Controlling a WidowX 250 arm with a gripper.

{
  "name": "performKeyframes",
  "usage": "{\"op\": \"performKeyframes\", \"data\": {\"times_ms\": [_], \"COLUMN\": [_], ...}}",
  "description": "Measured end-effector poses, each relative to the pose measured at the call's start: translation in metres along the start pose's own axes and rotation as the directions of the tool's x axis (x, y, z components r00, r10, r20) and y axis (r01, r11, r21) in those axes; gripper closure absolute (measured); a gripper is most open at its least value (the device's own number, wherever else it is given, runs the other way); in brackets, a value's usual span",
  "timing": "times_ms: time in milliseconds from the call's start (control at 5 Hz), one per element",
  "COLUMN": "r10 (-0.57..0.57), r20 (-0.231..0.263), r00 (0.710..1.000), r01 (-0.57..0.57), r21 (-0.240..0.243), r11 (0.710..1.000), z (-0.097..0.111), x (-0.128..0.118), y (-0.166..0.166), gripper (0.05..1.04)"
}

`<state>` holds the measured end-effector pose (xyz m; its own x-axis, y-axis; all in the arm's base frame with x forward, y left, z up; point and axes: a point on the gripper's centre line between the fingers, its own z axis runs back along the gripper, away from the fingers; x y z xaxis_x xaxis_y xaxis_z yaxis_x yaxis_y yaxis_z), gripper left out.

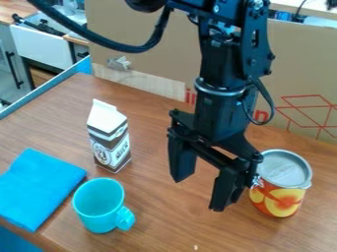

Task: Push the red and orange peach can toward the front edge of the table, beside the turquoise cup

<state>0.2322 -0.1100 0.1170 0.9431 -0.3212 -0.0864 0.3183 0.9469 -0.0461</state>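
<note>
Brown wood is making up the table (pixel 164 229) under the claw (pixel 197 194), and a big sheet of cardboard (pixel 141 32) with red lines and letters is standing behind it. Past the cardboard, far off to the left of the claw in the view, a white drawer front (pixel 43 47) is showing. Nearer, a blue edge (pixel 43 92) is running along the side of the table.

The black arm (pixel 220 64) is coming in from the top, and its claw is hanging down over the middle of the table. Its two fingers are pointing down and standing wide apart, with nothing between them, so the claw is holding nothing.

Just to the right of the claw, a round can (pixel 282 189) with a gray top and a red, orange and yellow side is standing upright. One finger is covering a bit of the can's edge, but whether they are touching is hard to tell.

To the left of the claw, a brown and white carton (pixel 109 140) is standing up straight. Lower down on that side, a blue-green mug (pixel 99 203) is sitting upright, its handle pointing toward the claw's side. Farther left, a bright blue folded cloth (pixel 39 187) is lying flat, right beside the mug.
</note>
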Motion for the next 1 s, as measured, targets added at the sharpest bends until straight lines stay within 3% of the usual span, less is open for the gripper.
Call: {"op": "performKeyframes", "data": {"times_ms": [200,400,600,1000], "r10": [0.006,-0.006,0.001,0.003], "r20": [-0.023,0.071,0.158,0.331], "r00": [1.0,0.997,0.987,0.944], "r01": [-0.005,0.003,-0.022,-0.039], "r21": [0.003,0.048,0.131,0.104], "r11": [1.0,0.999,0.991,0.994], "z": [-0.006,0.001,0.013,0.03], "x": [-0.001,0.016,0.041,0.093], "y": [0.001,0.001,-0.01,-0.022], "gripper": [0.075,0.075,0.075,0.075]}}
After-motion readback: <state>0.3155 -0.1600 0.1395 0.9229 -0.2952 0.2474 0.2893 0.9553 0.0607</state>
